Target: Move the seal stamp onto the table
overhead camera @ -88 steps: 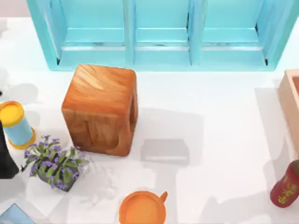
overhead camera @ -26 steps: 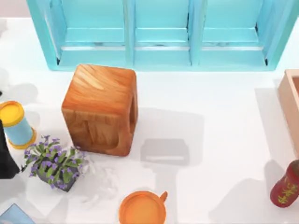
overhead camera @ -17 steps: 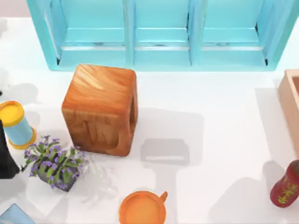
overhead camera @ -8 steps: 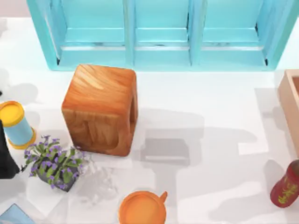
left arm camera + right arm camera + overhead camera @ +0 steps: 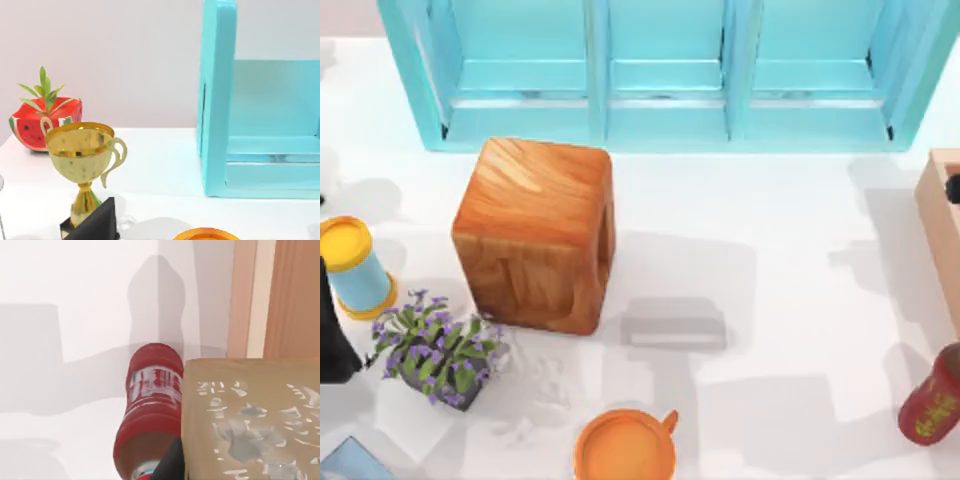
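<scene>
One seal stamp [image 5: 250, 420] gripped by R fingers [image 5: 171, 465] over red bottle [image 5: 150, 410]; L arm [image 5: 330, 335] parked table [image 5: 770, 250] left.

From my right wrist camera the seal stamp [image 5: 252, 420] sits right up close at the jaws, a tan-beige block with a whitish, flaky carved mark on the face I'm seeing. Past it lies the glossy white table [image 5: 75, 285], plain and flat.
</scene>
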Controlling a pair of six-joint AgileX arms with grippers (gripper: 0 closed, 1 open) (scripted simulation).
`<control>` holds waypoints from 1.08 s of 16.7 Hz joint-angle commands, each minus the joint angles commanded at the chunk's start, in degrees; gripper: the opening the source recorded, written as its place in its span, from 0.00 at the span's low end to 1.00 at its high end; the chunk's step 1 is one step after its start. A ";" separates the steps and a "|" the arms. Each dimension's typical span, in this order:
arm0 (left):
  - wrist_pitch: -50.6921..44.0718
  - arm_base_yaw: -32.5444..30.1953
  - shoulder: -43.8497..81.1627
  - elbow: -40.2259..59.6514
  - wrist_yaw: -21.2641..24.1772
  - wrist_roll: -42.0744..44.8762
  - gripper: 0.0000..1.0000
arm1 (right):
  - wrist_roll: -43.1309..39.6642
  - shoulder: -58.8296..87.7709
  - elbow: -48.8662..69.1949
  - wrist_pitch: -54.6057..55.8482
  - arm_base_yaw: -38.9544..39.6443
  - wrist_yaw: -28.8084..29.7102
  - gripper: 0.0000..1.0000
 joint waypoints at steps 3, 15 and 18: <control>0.00 0.00 0.00 0.00 0.00 0.00 1.00 | 0.06 0.24 -0.17 0.14 -0.25 -0.02 0.00; 0.00 0.00 0.00 0.00 0.00 0.00 1.00 | 14.03 28.15 11.54 16.04 13.26 0.08 0.00; 0.00 0.00 0.00 0.00 0.00 0.00 1.00 | 15.07 29.69 12.22 17.40 14.30 0.07 0.00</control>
